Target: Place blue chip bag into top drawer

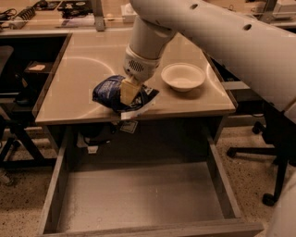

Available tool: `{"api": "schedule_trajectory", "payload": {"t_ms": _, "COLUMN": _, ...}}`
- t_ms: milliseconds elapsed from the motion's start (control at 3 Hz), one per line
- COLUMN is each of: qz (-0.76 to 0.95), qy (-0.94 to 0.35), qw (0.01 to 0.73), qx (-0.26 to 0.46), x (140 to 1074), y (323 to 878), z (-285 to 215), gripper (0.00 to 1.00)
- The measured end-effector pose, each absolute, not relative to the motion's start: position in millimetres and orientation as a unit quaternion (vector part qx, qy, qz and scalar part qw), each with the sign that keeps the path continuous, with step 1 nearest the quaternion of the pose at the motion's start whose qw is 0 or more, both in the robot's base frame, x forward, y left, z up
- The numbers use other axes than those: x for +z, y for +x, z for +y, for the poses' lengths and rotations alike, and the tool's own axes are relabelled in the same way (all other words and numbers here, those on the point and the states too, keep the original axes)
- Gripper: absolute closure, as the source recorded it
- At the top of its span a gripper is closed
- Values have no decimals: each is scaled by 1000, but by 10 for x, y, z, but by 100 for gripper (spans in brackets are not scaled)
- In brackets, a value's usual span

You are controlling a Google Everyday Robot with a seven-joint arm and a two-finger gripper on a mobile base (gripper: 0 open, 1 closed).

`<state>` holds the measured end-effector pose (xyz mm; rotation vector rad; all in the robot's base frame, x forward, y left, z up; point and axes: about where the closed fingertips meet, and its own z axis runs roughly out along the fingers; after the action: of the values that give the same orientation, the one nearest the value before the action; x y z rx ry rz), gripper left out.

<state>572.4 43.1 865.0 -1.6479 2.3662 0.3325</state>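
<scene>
The blue chip bag point(111, 92) is a crinkled dark-blue foil bag with white print, held just over the front edge of the beige tabletop point(83, 65). My gripper point(128, 92) comes down from the white arm and is shut on the bag, its yellowish fingers point(129, 89) pressed into the bag's middle. The top drawer point(138, 199) stands pulled out below the table, wide and shallow with a flat grey bottom and low side walls. The bag hangs near the table's front edge, above the drawer's back part.
A white round bowl point(183, 77) sits on the table to the right of the bag. A black office chair base point(268, 152) stands at the right. Dark furniture legs point(18, 139) are at the left. Cluttered desks point(69, 9) line the back.
</scene>
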Motion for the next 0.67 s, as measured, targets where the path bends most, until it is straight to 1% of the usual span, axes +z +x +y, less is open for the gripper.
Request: {"api": "schedule_trajectory", "payload": {"t_ms": 667, "qz": 828, "qy": -541, "qw": 89, "qx": 123, "x": 8586, "y": 4976, "z": 231, "gripper": 100}}
